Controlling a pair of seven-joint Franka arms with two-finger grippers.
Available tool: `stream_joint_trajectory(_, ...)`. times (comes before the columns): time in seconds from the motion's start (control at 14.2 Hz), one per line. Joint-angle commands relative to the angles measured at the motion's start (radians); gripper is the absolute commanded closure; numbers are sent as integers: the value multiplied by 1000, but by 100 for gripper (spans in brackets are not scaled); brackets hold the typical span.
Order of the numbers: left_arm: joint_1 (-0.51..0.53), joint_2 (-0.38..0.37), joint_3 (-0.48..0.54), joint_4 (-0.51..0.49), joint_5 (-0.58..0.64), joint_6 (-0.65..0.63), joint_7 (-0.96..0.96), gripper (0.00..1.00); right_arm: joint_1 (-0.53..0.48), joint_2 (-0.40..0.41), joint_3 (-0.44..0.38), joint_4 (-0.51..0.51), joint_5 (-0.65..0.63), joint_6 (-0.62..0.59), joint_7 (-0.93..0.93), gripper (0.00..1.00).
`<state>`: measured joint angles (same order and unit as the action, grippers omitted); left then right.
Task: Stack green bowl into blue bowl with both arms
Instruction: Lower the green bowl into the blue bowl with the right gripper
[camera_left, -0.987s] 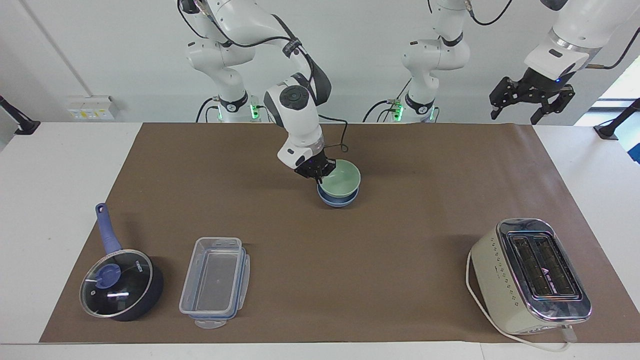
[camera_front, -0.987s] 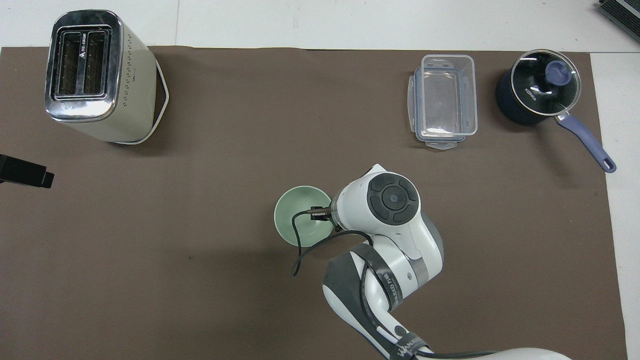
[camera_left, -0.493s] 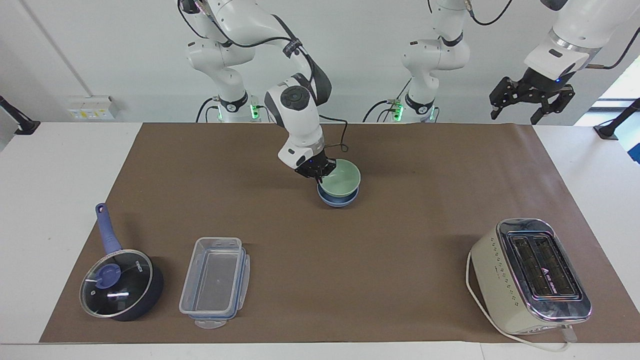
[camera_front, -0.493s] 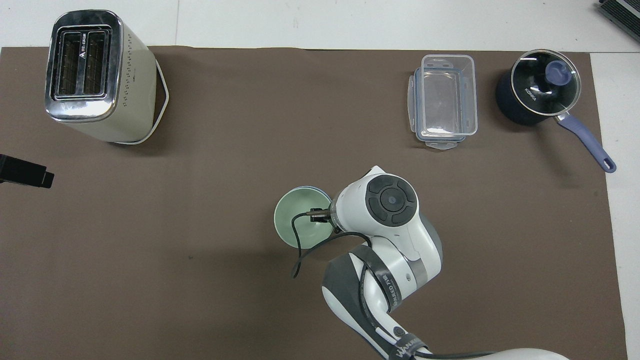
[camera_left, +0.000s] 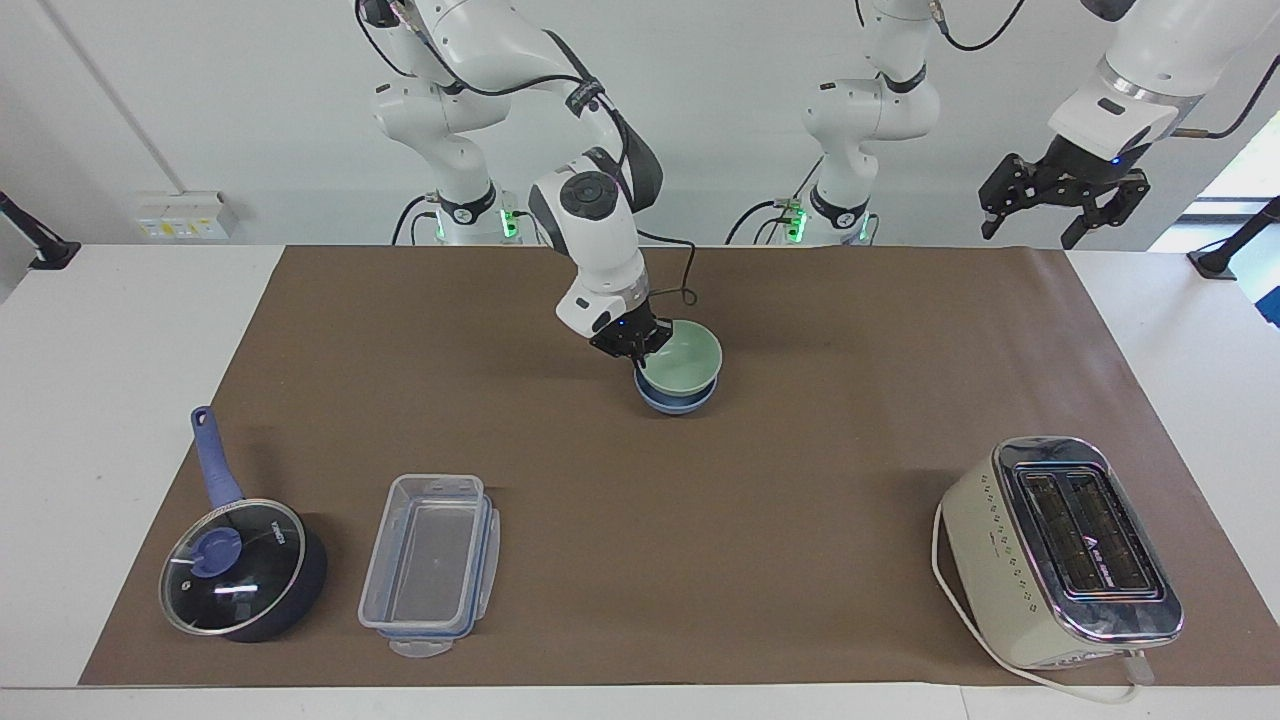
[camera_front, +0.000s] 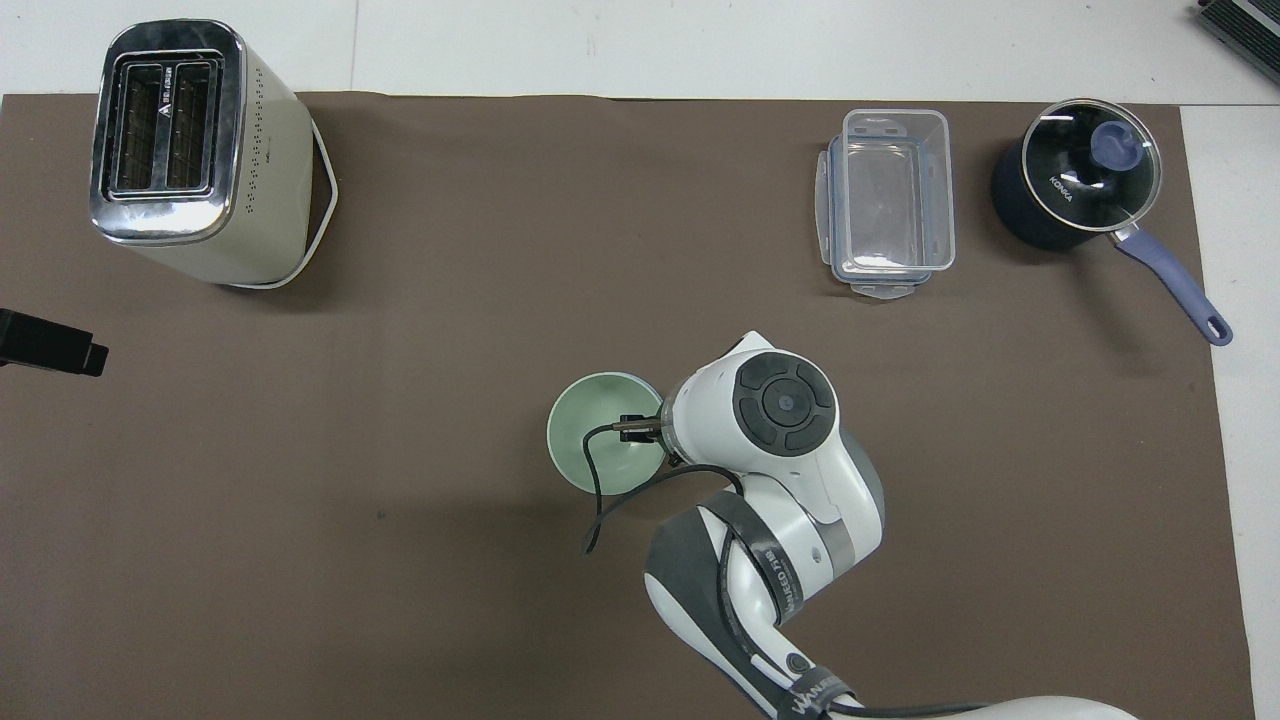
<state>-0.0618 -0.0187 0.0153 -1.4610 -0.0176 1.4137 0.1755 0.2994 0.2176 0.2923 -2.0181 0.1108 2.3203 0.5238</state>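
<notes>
The pale green bowl sits nested in the periwinkle-blue bowl near the middle of the brown mat. It stands a little high in the blue bowl and is slightly tilted. My right gripper is shut on the green bowl's rim, on the side toward the right arm's end. In the overhead view the green bowl covers the blue bowl, and the right wrist hides the gripper. My left gripper waits open and empty, raised over the mat's corner at the left arm's end; its tip shows in the overhead view.
A cream toaster stands farther from the robots at the left arm's end. A clear plastic container and a dark blue glass-lidded saucepan stand farther from the robots at the right arm's end.
The right wrist has not moved, with the green bowl still held in the blue bowl. The left arm has not moved.
</notes>
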Motion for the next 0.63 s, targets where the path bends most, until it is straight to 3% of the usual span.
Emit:
stream_joint_trajectory(0.0, 4, -24, -3, -24, 12, -7, -10, 0, 1, -12, 1, -25, -28, 30, 22, 100)
stream_joint_trajectory(0.35, 4, -24, -3, -24, 12, -7, -10, 0, 1, -7, 1, -28, -29, 45, 25, 100)
stream_joint_trajectory(0.56, 5, -24, -3, -24, 12, -7, -10, 0, 1, -7, 1, -27, -29, 44, 27, 89)
